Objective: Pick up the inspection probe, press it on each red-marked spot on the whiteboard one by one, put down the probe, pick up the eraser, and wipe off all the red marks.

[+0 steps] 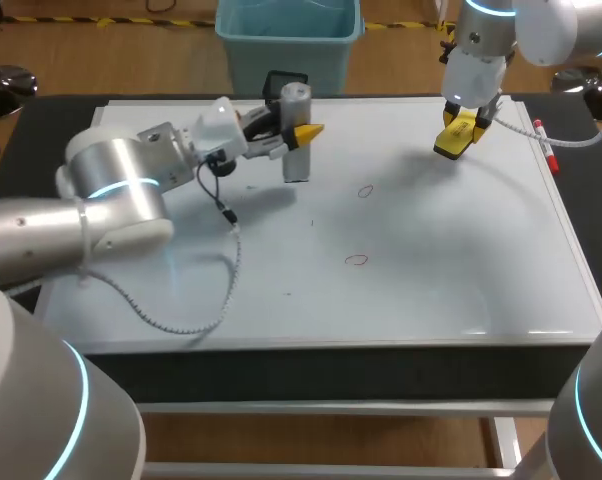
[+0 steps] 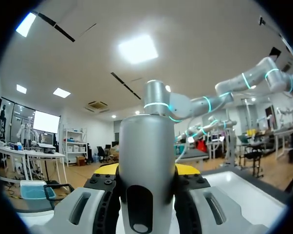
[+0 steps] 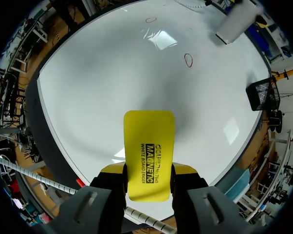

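Observation:
My left gripper (image 1: 303,133) is shut on the grey cylindrical probe (image 1: 296,140), which stands upright over the back middle of the whiteboard (image 1: 431,290). In the left wrist view the probe (image 2: 146,156) fills the gap between the fingers (image 2: 105,195). Two small red marks lie to its right: one (image 1: 365,191) near the centre, one (image 1: 356,260) closer to the front. My right gripper (image 1: 459,128) is shut on the yellow eraser (image 1: 453,140), held above the board's back right. The right wrist view shows the eraser (image 3: 149,146) jutting past the gripper (image 3: 147,171), with both red marks (image 3: 189,59) (image 3: 150,20) ahead.
A red marker pen (image 1: 546,147) lies along the board's right edge. A black holder (image 1: 286,84) stands at the back edge behind the probe. A teal bin (image 1: 288,40) sits behind the table. My left arm's cable (image 1: 196,310) trails over the board's left half.

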You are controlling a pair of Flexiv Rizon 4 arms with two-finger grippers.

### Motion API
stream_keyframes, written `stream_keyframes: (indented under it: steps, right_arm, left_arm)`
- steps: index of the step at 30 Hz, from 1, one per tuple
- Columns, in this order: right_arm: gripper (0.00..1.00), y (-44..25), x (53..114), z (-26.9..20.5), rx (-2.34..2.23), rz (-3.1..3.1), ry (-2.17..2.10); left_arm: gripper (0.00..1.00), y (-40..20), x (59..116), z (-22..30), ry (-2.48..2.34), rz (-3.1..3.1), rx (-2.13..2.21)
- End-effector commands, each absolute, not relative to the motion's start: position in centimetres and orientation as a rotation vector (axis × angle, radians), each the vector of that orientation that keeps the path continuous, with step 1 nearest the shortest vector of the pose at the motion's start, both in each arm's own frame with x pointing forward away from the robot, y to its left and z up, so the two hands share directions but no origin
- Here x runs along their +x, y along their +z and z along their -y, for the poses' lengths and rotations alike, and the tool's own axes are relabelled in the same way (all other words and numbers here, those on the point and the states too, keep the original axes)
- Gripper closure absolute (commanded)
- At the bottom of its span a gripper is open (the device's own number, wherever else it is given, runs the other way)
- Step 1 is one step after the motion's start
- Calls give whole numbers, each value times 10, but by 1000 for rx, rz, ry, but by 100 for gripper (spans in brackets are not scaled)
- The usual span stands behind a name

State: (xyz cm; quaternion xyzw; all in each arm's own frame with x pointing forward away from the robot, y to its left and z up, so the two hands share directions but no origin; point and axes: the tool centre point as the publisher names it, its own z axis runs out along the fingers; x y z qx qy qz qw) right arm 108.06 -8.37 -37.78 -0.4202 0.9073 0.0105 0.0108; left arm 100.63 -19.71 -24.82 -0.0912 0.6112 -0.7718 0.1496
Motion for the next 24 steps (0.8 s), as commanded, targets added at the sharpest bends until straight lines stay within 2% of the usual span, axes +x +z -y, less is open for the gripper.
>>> stream_keyframes:
  steps: [1, 14, 24]
  right_arm:
    - [100, -377, 1081, 84, -1314, -2831, 29]
    - [100, -377, 1081, 84, -1314, -2831, 29]
    - [100, -377, 1081, 84, -1314, -2831, 29]
  left_arm:
    - [100, -240, 992, 161, -2147, -1731, -353]
    - [100, -240, 998, 105, -2080, -1678, -427]
    - [100, -240, 1000, 89, -2060, -1665, -452]
